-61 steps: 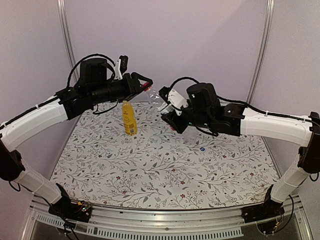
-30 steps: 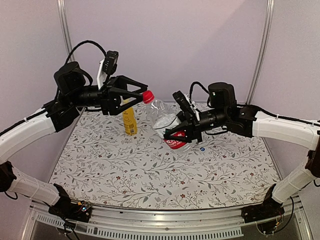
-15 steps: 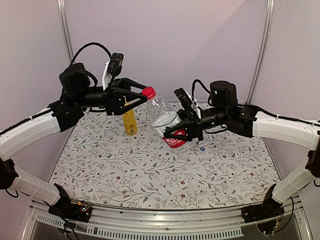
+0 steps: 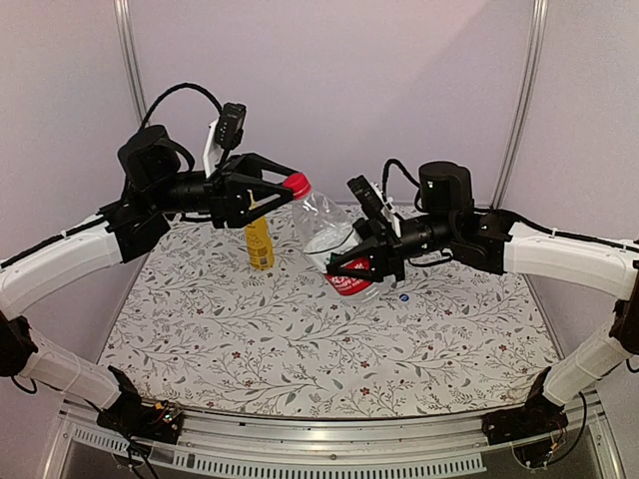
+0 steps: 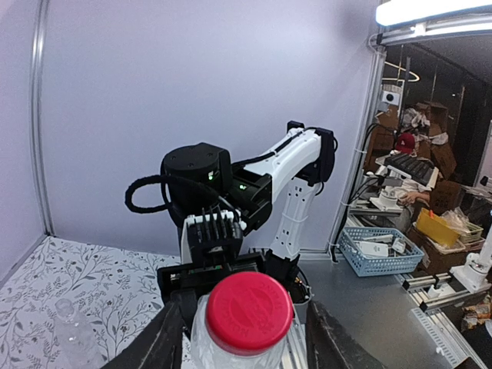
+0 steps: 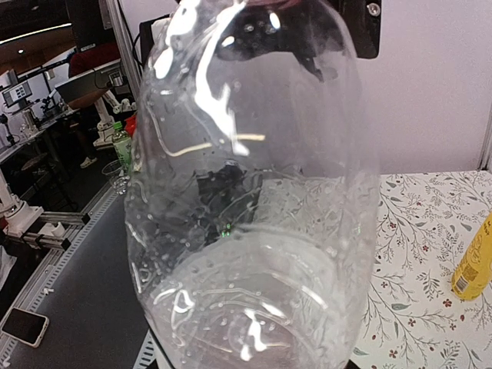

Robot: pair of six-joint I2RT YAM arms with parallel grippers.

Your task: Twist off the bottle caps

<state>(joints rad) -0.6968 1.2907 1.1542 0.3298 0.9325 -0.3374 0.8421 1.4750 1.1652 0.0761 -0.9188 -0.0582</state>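
My right gripper [image 4: 351, 271] is shut on the lower part of the clear bottle with the red label [image 4: 329, 235] and holds it tilted above the table. The bottle's body fills the right wrist view [image 6: 254, 231] and hides the fingers there. Its red cap [image 4: 296, 184] is on the neck. My left gripper [image 4: 291, 187] is open, its fingers on either side of the red cap [image 5: 250, 311] with gaps on both sides. The yellow bottle [image 4: 260, 244] stands behind, its top hidden. A clear unlabelled bottle [image 5: 73, 338] stands on the table. A small blue cap [image 4: 403, 296] lies loose.
The floral table mat [image 4: 300, 349] is walled by lilac panels at the back and sides. The yellow bottle also shows at the right edge of the right wrist view [image 6: 477, 265]. Both arms meet above the back middle of the table.
My right gripper has lifted the red-label bottle and tilted it towards the left arm. My left gripper has stayed open and turned, and its fingers straddle the red cap.
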